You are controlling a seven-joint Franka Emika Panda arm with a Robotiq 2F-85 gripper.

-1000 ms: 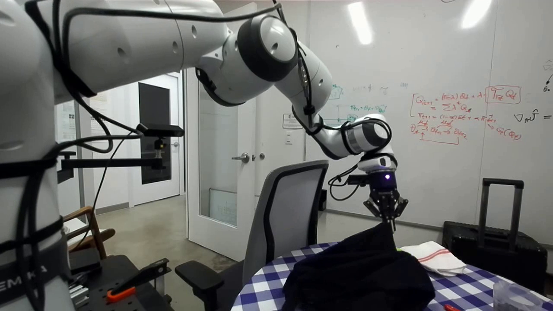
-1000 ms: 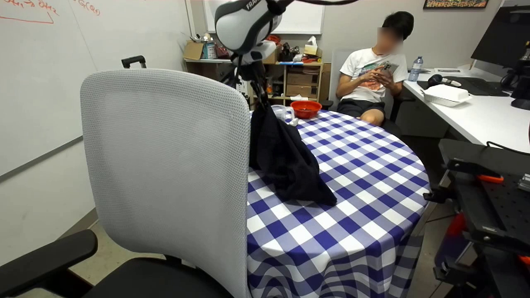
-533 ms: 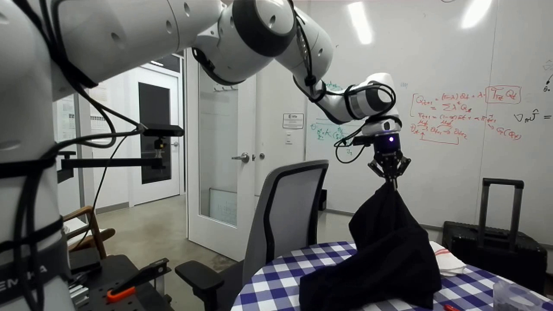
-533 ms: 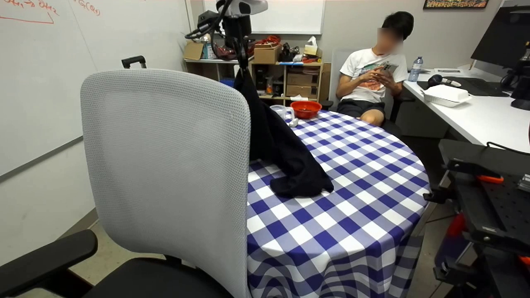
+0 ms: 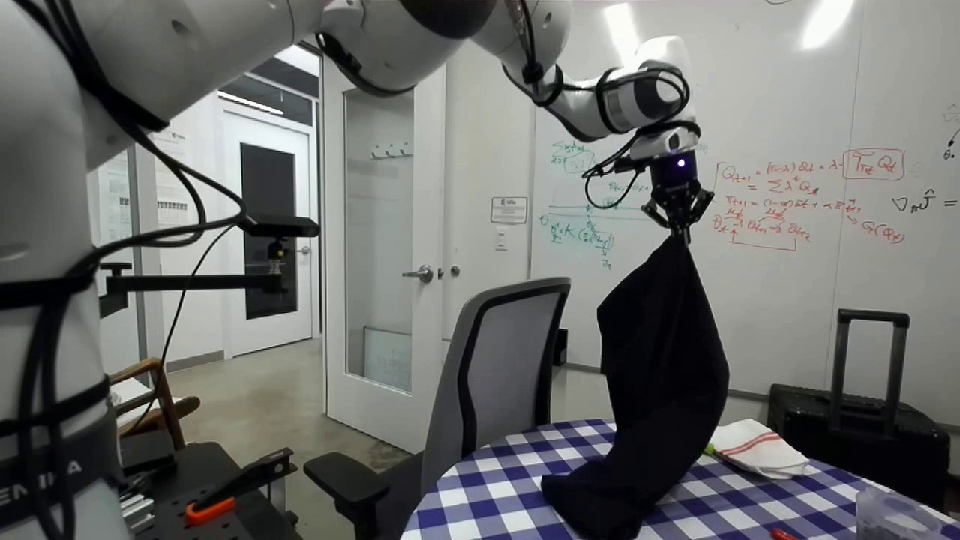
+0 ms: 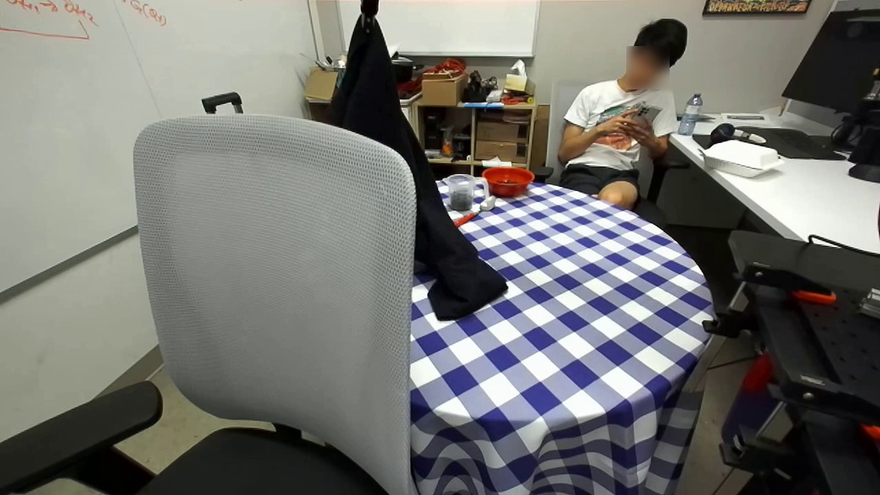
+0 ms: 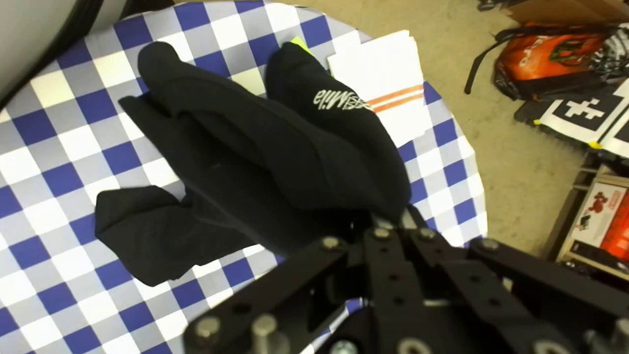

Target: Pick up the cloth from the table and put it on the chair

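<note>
The black cloth hangs from my gripper above the table, its lower end still resting on the blue-white checked tablecloth. In the wrist view the cloth shows white lettering, and the gripper is shut on its upper edge. In an exterior view the cloth is partly behind the chair, and only the fingertips of the gripper show at the top edge. The grey mesh chair stands against the table, with its black seat low in front; it also shows in an exterior view.
A white towel with red stripes lies on the table. A clear cup, a red-handled utensil and a red bowl stand at the far side. A black suitcase is behind the table. A person sits nearby.
My gripper has risen well above the table with the cloth in it. The cloth has gone from a heap to a long hanging shape, and the striped towel and cup are more exposed.
</note>
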